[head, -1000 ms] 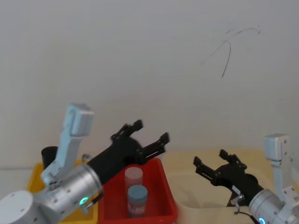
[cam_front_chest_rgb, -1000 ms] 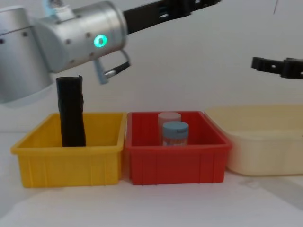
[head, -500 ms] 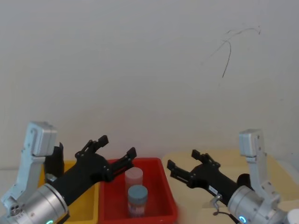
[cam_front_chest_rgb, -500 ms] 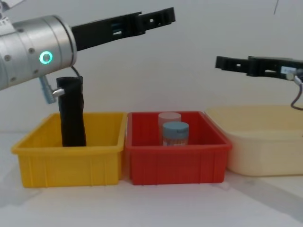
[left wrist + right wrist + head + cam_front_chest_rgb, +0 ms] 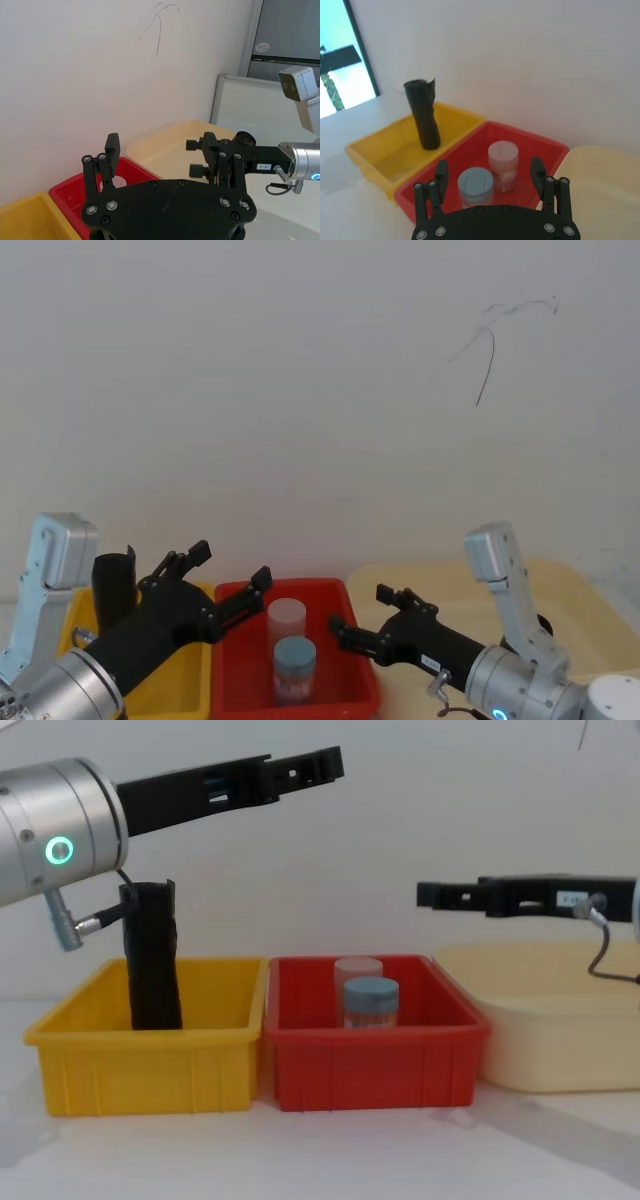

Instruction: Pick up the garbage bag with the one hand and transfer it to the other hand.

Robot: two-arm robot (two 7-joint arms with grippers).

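Left hand [image 5: 231,563] and right hand [image 5: 358,610] hang open, empty, above white table [image 5: 320,1150], before plain wall [image 5: 300,390].

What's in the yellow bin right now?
Just the garbage bag, standing upright at the back left of the yellow bin, taller than its walls. In the chest view the front wall covers its foot. The left gripper and right gripper hang open above the bins, touching nothing.

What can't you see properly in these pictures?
- Chest view: the bottom of the garbage bag, hidden behind the front wall of the yellow bin.
- Chest view: the lower part of the blue-lidded jar, behind the wall of the red bin.
- Chest view: whatever lies inside the cream tub, behind its own wall.
- Head view: the garbage bag's lower part, behind the left claw.
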